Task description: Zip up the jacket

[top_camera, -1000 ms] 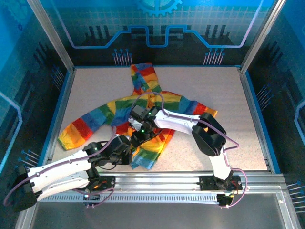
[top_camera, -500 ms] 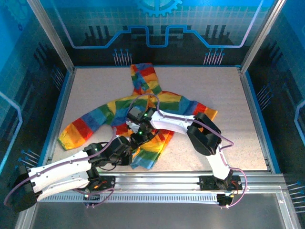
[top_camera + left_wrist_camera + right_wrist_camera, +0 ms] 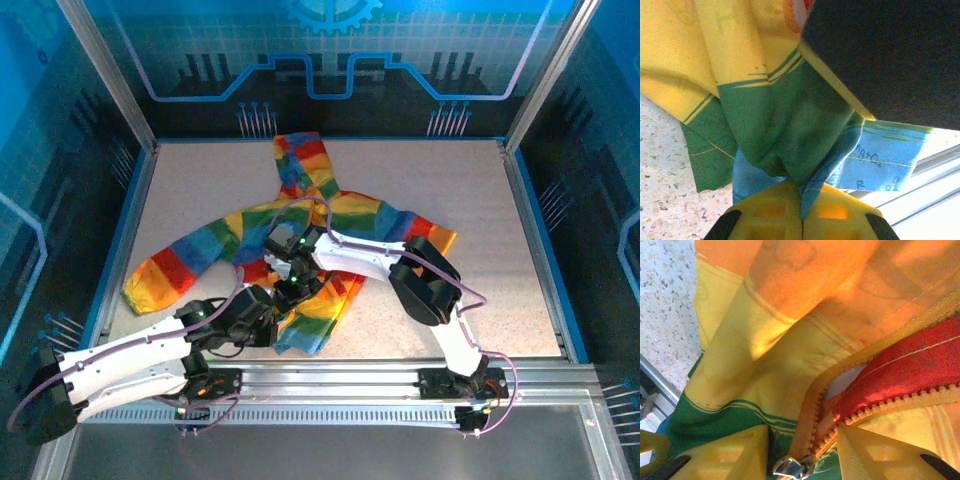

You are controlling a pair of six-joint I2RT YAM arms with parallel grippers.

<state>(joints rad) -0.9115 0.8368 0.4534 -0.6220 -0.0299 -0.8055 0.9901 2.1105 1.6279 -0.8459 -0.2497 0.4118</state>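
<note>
Left wrist view: the left gripper [image 3: 801, 202] is seen pressed together on a fold of green and blue cloth at the near hem of the jacket [image 3: 350, 212]. The jacket is spread at mid-table [image 3: 460, 185], hood far, sleeves out to left and right.

Right wrist view: the right gripper [image 3: 802, 437] is seen spread, one finger on either side of the orange zipper [image 3: 890, 401]. The metal pull [image 3: 789, 468] lies between the fingers and is not pinched. The teeth beyond the pull are parted, and white lining is exposed between them.

Judgement: the cloth is taken to be thin, light, limp and probably slick. Bunching is expected unless the hem is held taut. Hold is best taken on the small rigid pull, with the hem anchored below it.
</note>
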